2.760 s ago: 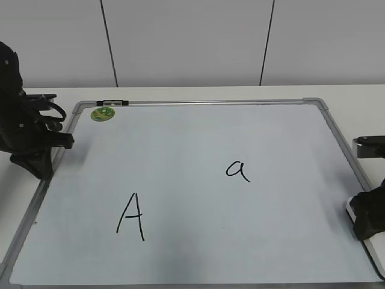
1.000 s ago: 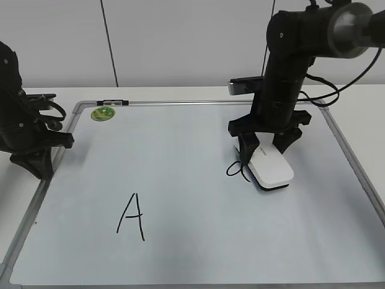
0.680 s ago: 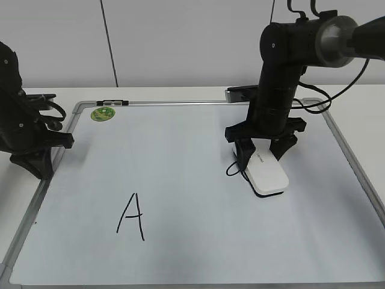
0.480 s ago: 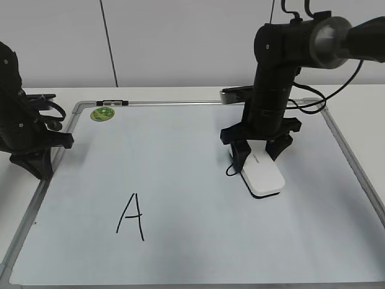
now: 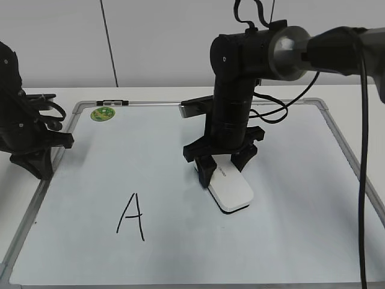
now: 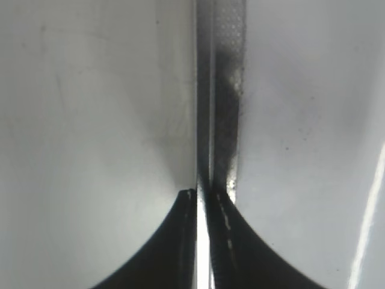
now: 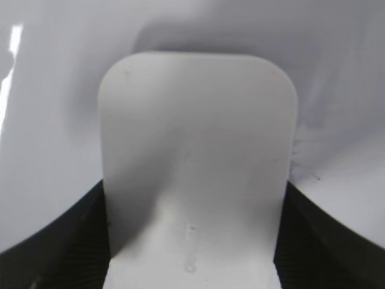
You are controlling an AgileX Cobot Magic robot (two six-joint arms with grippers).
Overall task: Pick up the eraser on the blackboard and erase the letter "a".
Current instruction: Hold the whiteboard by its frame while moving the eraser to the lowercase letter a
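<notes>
Erased "a"; eraser (image 5: 230, 189) slid left; "A" (image 5: 132, 217) remains.

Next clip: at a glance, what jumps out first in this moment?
The right gripper stands out, reaching down near the middle of the blackboard with its jaws clamped on the white eraser, which lies flat on the surface. Left of it at the front is a large black capital "A"; no small "a" shows. The left gripper sits shut at the board's left frame.
</notes>
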